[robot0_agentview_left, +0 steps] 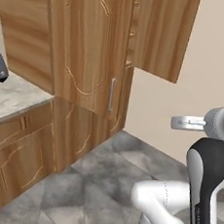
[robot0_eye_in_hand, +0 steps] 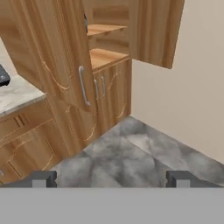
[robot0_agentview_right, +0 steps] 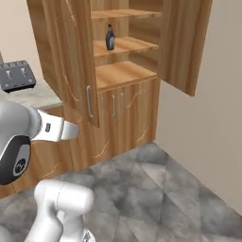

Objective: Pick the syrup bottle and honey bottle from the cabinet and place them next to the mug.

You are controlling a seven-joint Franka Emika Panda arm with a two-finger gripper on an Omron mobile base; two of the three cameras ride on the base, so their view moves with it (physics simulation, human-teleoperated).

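The cabinet (robot0_agentview_right: pixel 124 73) stands ahead with both upper doors swung open. The syrup bottle (robot0_agentview_right: pixel 110 38), dark with a narrow neck, stands upright on its middle shelf. In the hand view, a dark sliver of the syrup bottle (robot0_eye_in_hand: pixel 85 22) peeks past the left door (robot0_eye_in_hand: pixel 65 52). My gripper (robot0_eye_in_hand: pixel 110 179) is open, its fingertips (robot0_eye_in_hand: pixel 41 178) far apart with nothing between them. It hangs well back from the cabinet (robot0_agentview_left: pixel 91 48), above the floor. The honey bottle and the mug are out of view.
A dark toaster (robot0_agentview_right: pixel 16 75) sits on the stone counter (robot0_agentview_right: pixel 35 97) left of the cabinet. The open right door (robot0_agentview_right: pixel 186 42) juts out along the beige wall (robot0_agentview_right: pixel 208 123). Grey tiled floor (robot0_eye_in_hand: pixel 131 153) lies between me and the lower doors (robot0_eye_in_hand: pixel 100 100).
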